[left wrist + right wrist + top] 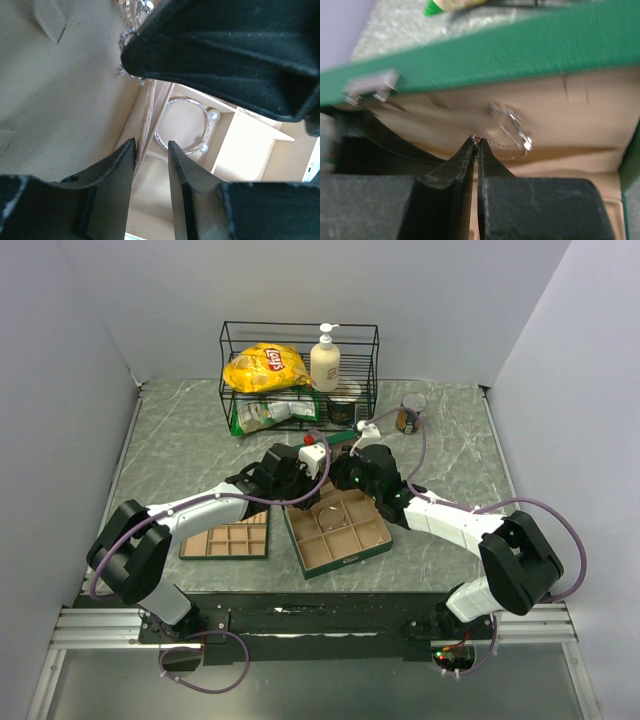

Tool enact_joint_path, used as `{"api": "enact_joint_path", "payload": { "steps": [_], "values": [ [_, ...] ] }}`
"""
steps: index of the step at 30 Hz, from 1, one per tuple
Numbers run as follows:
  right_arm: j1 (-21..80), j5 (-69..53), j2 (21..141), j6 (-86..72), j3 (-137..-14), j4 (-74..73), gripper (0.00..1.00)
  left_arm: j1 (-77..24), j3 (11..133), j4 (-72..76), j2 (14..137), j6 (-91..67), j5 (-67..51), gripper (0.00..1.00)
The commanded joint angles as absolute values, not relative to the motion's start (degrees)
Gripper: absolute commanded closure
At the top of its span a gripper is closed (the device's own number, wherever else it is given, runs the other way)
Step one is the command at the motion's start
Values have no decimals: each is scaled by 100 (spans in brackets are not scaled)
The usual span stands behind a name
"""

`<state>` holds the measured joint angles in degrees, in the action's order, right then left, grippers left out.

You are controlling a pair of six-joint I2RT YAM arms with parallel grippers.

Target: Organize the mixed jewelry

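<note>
Top external view alone takes in the whole table [170, 450]. A black wire rack [299, 325] at upper centre holds a yellow chips bag [265, 367] reading "Lay's" and a cream pump bottle [325, 362]. A tin can [410, 412] stands to the rack's right, the open green box [345, 560] sits at centre, and a flat tan tray [225, 540] lies just left of it. Both arms meet over the box's far edge and their bulk hides the claws there; only the wrist views show them.

Right wrist view gives the box's lid [470, 65], green outside and tan inside, blurred. The right claw [475, 142] has its fingers pressed together on a thin silvery chain [512, 125], which loops across the tan lining at frame centre.

Left wrist view shows the left claw [151, 145] slightly spread with nothing between its fingers. It is above a compartment where a silvery bangle [186, 100] with two pearl beads [214, 116] lies flat. A dark out-of-focus shape [225, 50] fills that frame's upper right and cuts off a glittering bit at the top edge, which is too little to name. The other labels in the rack are too small to read.
</note>
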<state>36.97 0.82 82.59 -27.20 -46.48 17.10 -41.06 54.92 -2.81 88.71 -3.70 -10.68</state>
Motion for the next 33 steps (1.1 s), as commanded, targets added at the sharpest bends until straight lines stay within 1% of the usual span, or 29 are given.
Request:
{"api": "enact_joint_path", "payload": {
  "steps": [1, 8, 14, 15, 20, 33],
  "values": [
    [3674, 263, 8253, -2575, -4632, 1855, 94, -4175, 5458, -246, 8701, -422, -1301, 62],
    [3665, 439, 8464, -2566, -4887, 1617, 92, -4175, 5449, -272, 8649, -404, -1345, 61],
    [3665, 633, 8482, -2566, -4966, 1459, 87, -4175, 5458, -299, 8631, -387, -1389, 61],
    [3665, 650, 8481, -2558, -4966, 1433, 84, -4175, 5458, -299, 8631, -387, -1389, 61],
    [3665, 799, 8394, -2558, -4966, 1345, 81, -4175, 5458, -299, 8640, -387, -1406, 61],
    [3665, 405, 8402, -2663, -5256, 1336, 81, -4184, 5493, -308, 8745, -369, -1529, 62]
  ]
}}
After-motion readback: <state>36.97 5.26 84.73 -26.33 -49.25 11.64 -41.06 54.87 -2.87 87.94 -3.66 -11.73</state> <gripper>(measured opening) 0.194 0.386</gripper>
